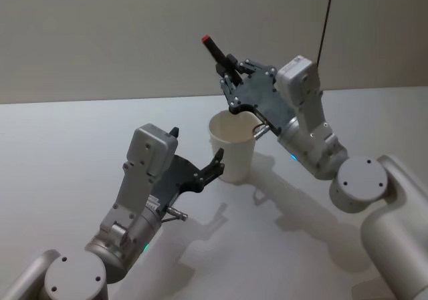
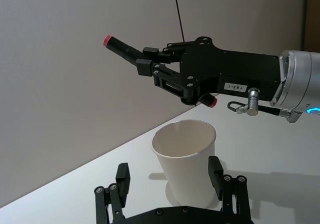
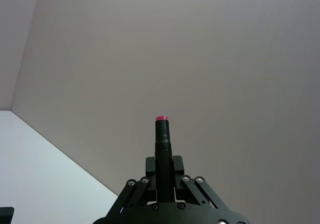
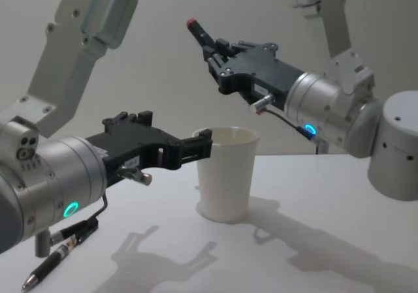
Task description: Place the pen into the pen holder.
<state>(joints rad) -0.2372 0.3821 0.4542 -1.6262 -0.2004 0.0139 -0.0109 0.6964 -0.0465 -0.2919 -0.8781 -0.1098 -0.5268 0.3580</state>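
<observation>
Nearest the head camera, an arm rises from the lower left carrying the left gripper [image 1: 196,143], spread wide and aimed at the pen holder [image 1: 233,150], a white paper cup standing mid-frame on the pale table [image 1: 67,133]; one fingertip sits just beside the cup wall, contact unclear. Above the cup, upper centre, the right gripper [image 1: 227,67] pinches the pen [image 1: 215,49], red end tilted up and leftward

Left wrist view: cup low centre, beyond the two spread fingers [image 2: 123,176]; pen upper left, above it

Right wrist view: pen stands bottom centre, clamped between the fingers

Chest view: pen upper centre, cup below it; a spare pen [image 4: 62,247] lies lower left on the table

The pen looks light, stiff and slick, so a firm hold on the barrel suits; the thin cup seems easily tipped or crushed, best steadied gently, low on its wall
</observation>
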